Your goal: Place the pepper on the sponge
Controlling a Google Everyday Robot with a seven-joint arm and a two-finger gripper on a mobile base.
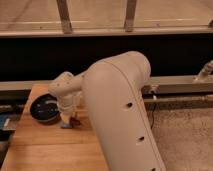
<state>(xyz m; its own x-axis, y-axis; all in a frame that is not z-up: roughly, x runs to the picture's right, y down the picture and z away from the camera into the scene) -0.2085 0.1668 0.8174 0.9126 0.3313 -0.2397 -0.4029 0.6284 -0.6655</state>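
My gripper point(73, 119) hangs at the end of the white arm, low over the wooden table point(45, 150), just right of the black round dish point(44, 108). A small dark red-brown pepper point(76, 121) shows at its tip, and the gripper is shut on it. Only a light-blue corner of the sponge point(64, 125) shows, directly beneath the gripper and beside the dish. The pepper sits right at the sponge's right edge; I cannot tell whether they touch. The arm's wrist hides most of the sponge.
The arm's big white upper link point(125, 115) blocks the table's right side. A dark wall with a metal rail point(175, 82) runs behind the table. Grey speckled floor point(185, 135) lies to the right. A blue item point(4, 121) sits at the far left edge.
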